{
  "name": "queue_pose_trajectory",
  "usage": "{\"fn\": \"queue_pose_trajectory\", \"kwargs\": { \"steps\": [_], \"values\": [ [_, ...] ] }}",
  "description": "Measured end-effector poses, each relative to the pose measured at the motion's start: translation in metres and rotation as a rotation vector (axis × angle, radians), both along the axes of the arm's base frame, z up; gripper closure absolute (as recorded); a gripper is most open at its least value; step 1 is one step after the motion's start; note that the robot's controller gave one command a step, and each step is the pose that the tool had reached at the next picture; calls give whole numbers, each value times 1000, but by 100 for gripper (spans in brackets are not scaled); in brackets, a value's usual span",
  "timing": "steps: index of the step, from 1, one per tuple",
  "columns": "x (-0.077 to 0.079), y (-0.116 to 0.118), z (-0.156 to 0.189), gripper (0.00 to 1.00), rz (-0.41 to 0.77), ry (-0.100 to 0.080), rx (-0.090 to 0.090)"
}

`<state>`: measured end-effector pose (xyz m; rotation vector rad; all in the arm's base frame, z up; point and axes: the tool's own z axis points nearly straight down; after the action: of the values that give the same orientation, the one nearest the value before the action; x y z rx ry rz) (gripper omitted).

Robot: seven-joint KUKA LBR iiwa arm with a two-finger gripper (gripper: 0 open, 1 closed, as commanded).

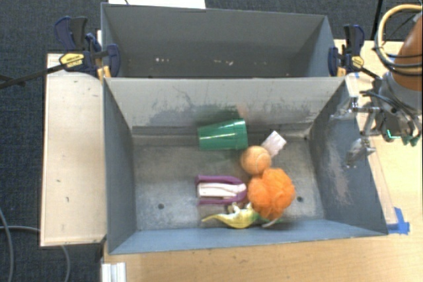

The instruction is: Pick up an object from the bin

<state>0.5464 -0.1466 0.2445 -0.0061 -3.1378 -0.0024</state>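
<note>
The gripper (pixel 360 130) is located at the right middle of the frame, above the right sloping wall of the grey metal bin (pixel 119 162), at the end of the arm (pixel 404 56) that enters from the right edge. Whether the end effector is released or clenched cannot be determined from this view. The gripper is well apart from all loose items, which lie grouped on the bin floor in the lower centre of the frame. A green cup (pixel 223 135) lies on its side at the rear of the floor. Just right of it is a small white piece (pixel 273 141). A tan ball (pixel 254 160) is just below that piece and touches a larger orange fluffy ball (pixel 272 193) beneath it. A purple and white item (pixel 221 187) lies left of the orange ball. A yellow-green item (pixel 234 217) rests against the front wall, below both.
</note>
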Motion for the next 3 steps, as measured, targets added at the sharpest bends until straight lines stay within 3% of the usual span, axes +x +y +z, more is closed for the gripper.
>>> {"fn": "queue_pose_trajectory", "kwargs": {
  "steps": [1, 2, 3],
  "values": [
    [2, 0, 5, 0, 4, -8, -2],
    [21, 0, -46, 0, 6, -15, -4],
    [23, 1, -62, 0, 9, -13, -4]
  ]
}}
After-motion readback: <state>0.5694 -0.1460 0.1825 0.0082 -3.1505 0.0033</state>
